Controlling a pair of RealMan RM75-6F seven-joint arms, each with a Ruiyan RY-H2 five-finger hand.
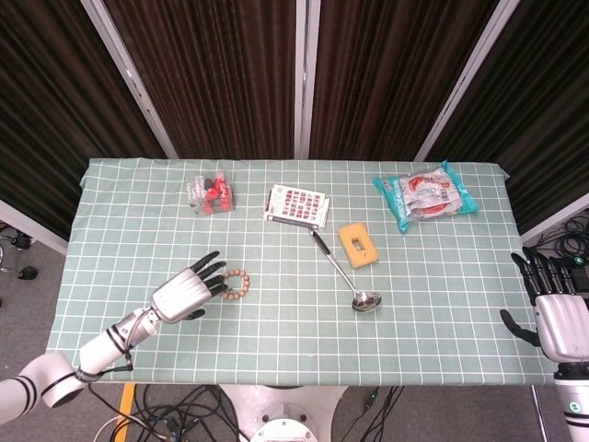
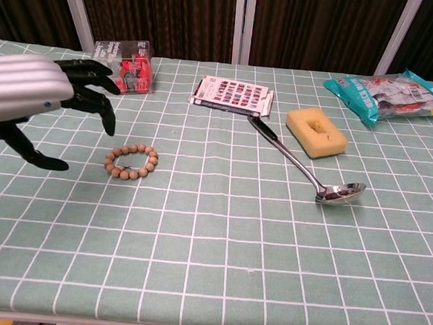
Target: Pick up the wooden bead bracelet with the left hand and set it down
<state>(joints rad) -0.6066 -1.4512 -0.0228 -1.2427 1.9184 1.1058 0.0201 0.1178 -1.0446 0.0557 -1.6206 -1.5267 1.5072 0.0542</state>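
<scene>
The wooden bead bracelet (image 1: 236, 284) (image 2: 130, 162) lies flat on the green checked tablecloth, left of centre. My left hand (image 1: 188, 292) (image 2: 39, 90) hovers just left of it with fingers spread and nothing in them; its dark fingertips (image 1: 217, 285) reach the bracelet's left edge in the head view, while the chest view shows them above the cloth, apart from the beads. My right hand (image 1: 557, 318) hangs open beyond the table's right edge, seen only in the head view.
A clear box of red items (image 1: 209, 193) (image 2: 123, 66) stands at the back left. A printed card (image 1: 296, 205), a yellow sponge (image 1: 359, 245), a ladle (image 1: 348, 277) and a snack bag (image 1: 424, 194) lie to the right.
</scene>
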